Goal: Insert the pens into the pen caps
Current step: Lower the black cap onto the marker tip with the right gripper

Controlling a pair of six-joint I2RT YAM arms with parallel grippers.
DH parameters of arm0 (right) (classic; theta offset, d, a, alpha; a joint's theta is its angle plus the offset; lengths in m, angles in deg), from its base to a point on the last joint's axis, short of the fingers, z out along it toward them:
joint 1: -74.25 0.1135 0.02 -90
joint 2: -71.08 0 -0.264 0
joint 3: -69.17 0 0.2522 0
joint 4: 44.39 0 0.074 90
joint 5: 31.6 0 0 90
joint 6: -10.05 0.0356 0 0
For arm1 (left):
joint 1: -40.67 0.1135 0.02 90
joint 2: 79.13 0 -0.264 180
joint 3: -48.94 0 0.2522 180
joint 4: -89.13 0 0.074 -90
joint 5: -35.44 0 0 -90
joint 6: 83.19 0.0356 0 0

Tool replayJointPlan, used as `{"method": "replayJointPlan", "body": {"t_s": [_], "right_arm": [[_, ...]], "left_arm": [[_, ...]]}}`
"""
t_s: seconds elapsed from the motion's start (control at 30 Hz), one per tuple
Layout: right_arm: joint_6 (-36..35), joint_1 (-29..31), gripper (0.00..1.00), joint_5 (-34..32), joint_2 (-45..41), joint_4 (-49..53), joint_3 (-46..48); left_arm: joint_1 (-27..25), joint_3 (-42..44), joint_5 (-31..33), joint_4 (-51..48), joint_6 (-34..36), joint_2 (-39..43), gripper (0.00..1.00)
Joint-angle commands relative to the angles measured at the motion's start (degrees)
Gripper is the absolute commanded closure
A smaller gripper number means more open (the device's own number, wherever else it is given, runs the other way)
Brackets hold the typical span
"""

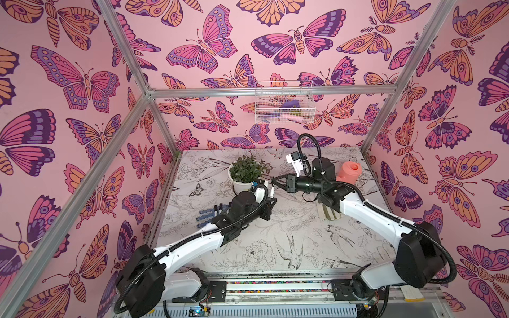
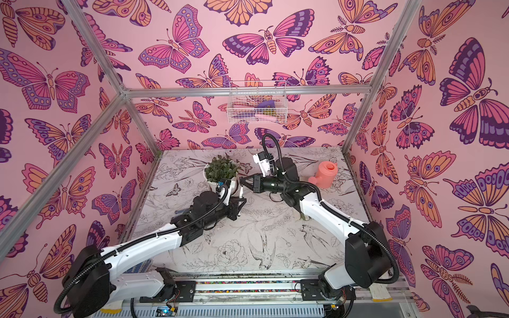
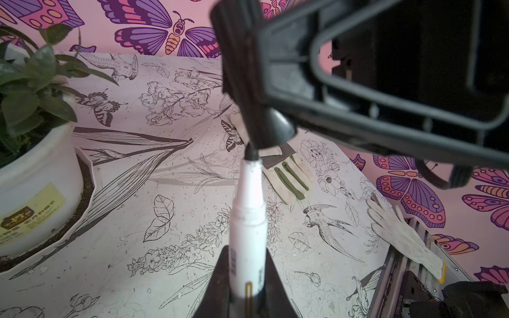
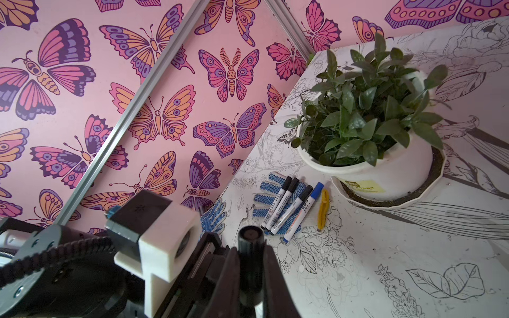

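Left claw (image 3: 246, 256), working to the right of four capped pens (image 4: 292, 210) lying on a blue dotted glove (image 4: 268, 187), is clamping a white pen (image 3: 248, 214) by its barrel and holding it raised above the bench (image 1: 275, 242). Its dark tip is meeting the open end of a black cap (image 3: 271, 129). Right claw (image 4: 250, 261) is pinching that cap tightly, reaching in sideways from the right, just beside a potted plant (image 1: 245, 170). A pink watering can (image 1: 348, 170) is standing farther right, near the back of the bench.
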Motion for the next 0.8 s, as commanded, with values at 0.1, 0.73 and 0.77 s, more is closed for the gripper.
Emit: {"method": "replayJointPlan", "body": {"t_s": [0.1,0.73,0.77], "right_arm": [[-0.6,0.0,0.96,-1.3,-0.1,-3.3,-1.9],[-1.6,0.1,0.97,-0.6,1.2,-1.0,-1.6],[-1.7,0.0,0.96,-0.5,0.9,-0.8,-1.2]], "left_arm": [[-0.3,0.0,0.4,2.1,-0.2,0.3,1.0],[-0.3,0.1,1.2,2.2,-0.5,0.7,1.0],[-0.3,0.1,1.4,2.2,-0.5,0.8,1.0]]}}
